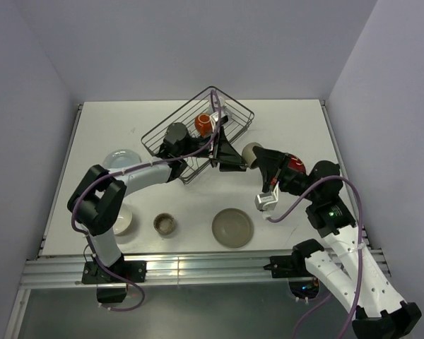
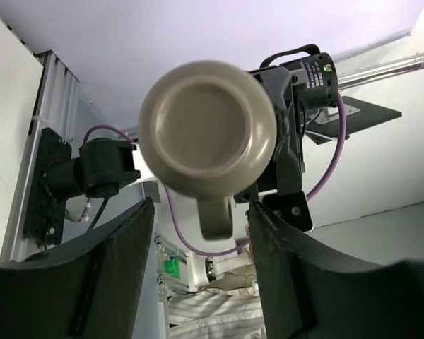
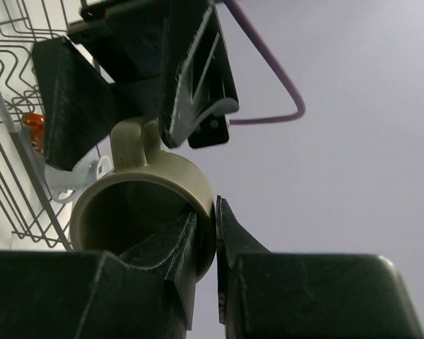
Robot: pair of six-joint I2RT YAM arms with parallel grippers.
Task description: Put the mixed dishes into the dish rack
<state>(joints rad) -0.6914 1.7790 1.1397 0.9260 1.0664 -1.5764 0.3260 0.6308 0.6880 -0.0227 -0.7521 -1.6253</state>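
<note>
Beige mug: matte, ringed base, stubby loop handle (base-on in left wrist view). Right gripper pinches its rim; left gripper spread, flanking the handle.

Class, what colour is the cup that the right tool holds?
The cup is plain beige, shown best in the left wrist view.

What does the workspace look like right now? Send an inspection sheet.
Surface: white table, dishes spread on it.
Job's things: dish rack holds grey cup and orange-red mug; pale plate, cream bowl, small cup, olive-grey plate on table; red plate partly under right arm.
Clutter: nothing seen.
Tools: right tool pinches beige mug's rim; left tool open astride its handle.
Cables: purple cable loops off each arm.
Surroundings: pale walls, metal rail at near edge.
</note>
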